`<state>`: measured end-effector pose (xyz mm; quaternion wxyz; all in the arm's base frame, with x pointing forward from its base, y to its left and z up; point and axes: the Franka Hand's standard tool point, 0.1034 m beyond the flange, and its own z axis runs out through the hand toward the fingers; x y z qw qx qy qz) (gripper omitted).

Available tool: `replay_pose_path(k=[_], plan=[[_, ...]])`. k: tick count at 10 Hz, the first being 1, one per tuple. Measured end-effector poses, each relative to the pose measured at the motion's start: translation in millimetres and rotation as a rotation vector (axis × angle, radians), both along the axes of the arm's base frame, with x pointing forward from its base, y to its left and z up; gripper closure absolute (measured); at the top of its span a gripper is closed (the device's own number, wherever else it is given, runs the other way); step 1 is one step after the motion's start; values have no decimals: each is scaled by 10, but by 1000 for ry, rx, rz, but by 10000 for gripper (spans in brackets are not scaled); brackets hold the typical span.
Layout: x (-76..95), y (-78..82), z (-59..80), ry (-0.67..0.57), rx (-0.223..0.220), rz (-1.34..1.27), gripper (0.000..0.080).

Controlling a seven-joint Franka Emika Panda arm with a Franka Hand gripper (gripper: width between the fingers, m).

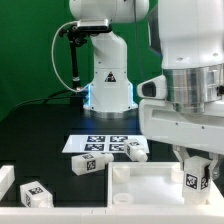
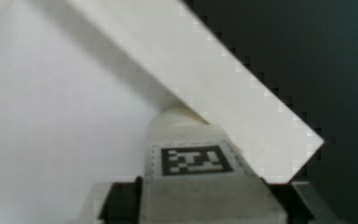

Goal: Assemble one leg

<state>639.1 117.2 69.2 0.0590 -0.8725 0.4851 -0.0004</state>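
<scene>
My gripper [image 1: 196, 172] is shut on a leg [image 1: 194, 179], a small white block with a square tag on its face. It holds the leg over the right part of the large white tray piece [image 1: 150, 186]. In the wrist view the leg [image 2: 197, 150] sits between my dark fingers [image 2: 126, 200], its far end close to the tray piece's raised rim [image 2: 211, 80], which runs slantwise. Whether the leg touches the tray piece I cannot tell.
The marker board [image 1: 100, 142] lies on the black table behind the tray piece. Loose legs lie near it [image 1: 86, 165] [image 1: 137, 150], and another [image 1: 35, 194] lies at the exterior view's left. The robot base [image 1: 108, 80] stands at the back.
</scene>
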Motion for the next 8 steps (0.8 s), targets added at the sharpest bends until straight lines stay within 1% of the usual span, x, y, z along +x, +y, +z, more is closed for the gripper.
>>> replay_pose_path(k=[2,4,5,6,8], plan=[[31,24,0,21,36,-457,508],[37,49,2,24,58,-677,508],[40,38,2,30,64,-745,508],[40,38,2,29,63,-736,508],[45,32,11,12,55,-636,508]])
